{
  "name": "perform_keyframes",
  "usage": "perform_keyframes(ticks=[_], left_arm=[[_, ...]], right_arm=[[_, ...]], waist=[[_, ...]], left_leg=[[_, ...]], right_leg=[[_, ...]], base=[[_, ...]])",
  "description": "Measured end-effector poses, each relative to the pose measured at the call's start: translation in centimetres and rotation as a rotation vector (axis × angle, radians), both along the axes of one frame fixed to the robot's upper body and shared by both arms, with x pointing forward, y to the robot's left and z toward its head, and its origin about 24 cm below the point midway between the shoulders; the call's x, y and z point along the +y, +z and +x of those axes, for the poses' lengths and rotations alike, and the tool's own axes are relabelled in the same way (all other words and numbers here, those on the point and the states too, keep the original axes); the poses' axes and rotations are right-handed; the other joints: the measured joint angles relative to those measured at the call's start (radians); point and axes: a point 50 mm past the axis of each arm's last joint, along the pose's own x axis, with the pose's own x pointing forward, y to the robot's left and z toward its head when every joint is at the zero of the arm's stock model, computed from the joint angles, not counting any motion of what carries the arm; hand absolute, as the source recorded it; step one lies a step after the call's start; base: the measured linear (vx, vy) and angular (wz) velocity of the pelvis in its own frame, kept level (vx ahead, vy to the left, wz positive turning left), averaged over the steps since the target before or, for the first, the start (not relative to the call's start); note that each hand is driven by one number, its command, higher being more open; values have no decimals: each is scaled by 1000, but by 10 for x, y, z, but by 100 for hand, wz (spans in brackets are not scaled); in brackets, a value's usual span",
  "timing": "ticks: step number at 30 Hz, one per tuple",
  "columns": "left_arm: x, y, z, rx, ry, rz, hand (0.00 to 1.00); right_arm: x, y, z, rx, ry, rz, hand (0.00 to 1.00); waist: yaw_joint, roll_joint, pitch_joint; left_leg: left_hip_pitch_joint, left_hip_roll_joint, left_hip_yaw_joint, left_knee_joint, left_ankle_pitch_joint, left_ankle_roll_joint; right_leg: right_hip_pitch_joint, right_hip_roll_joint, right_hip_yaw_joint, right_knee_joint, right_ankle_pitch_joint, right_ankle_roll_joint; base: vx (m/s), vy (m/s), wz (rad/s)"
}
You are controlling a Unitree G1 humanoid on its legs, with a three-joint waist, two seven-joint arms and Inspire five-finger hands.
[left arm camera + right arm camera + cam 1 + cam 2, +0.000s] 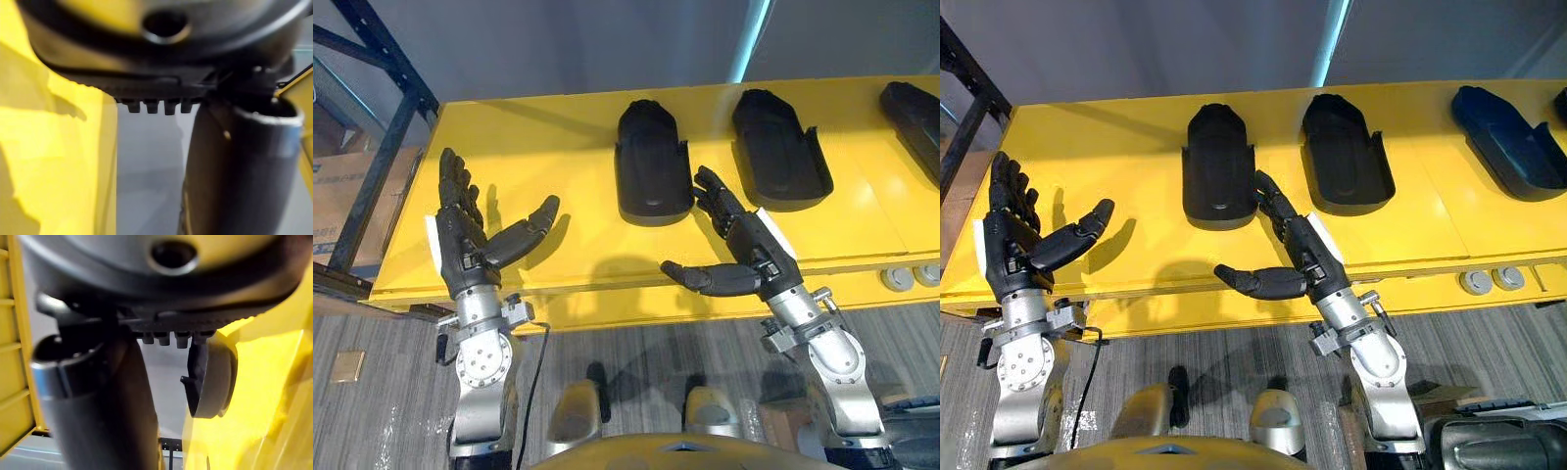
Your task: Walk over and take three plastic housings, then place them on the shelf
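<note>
**Both hands wide open at the yellow table, all 3 housings lying flat on it**

So the robot is standing right at the front edge of the yellow table (558, 147), both arms up. The left hand (462, 245) is over the table's left end, palm facing in, fingers straight and pointing up, thumb stuck out to the side. It's spread wide with an empty palm, well apart from any housing.

The right hand (749, 257) is just as open. Its fingers (715, 196) stretch toward the back of the table and its thumb points sideways toward the left hand. The fingertips sit just beside the near right corner of housing 1 (653, 162). I honestly can't tell if they touch it or just hover there.

Housing 1 is a dark plastic shell near the middle of the table, lying flat. Housing 2 (781, 147) lies just to its right with a gap between them. Housing 3 (913, 122) is further right, cut off by the edge of the left eye view.

Other stuff: a dark metal rack (382, 59) and a cardboard box (342, 196) off the table's left end, 2 round grey caps (911, 277) on the table's front lip at the right, and grey striped floor (636, 343) below.
</note>
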Motion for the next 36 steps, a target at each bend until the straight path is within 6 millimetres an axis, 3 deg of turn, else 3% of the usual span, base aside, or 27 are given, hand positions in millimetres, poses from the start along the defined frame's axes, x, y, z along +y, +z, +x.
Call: perform_keyframes(ticks=[7,14,29,36], left_arm=[[8,-7,-15,53,-4,14,100],[9,-11,-19,70,-8,-10,100],[10,-12,-21,74,17,-17,100],[10,-11,-21,61,16,-15,100]], right_arm=[[-1,7,-27,-17,80,69,100],[2,7,-39,-4,198,88,100],[24,-9,-39,92,334,99,100],[23,-19,-31,132,258,58,100]], waist=[[-2,-10,5],[-3,-11,4],[9,-12,4],[23,-11,4]], left_leg=[[-25,8,15,46,-36,3],[-28,14,24,54,-43,4],[-39,11,0,58,-41,2],[-55,9,-25,58,-32,0]], right_leg=[[-7,3,14,-12,0,0],[-14,8,28,-12,2,3],[-17,10,6,6,-9,-8],[-17,13,-18,6,-10,-9]], base=[[9,23,-5],[24,12,-5],[-8,0,4],[-12,-5,11]])
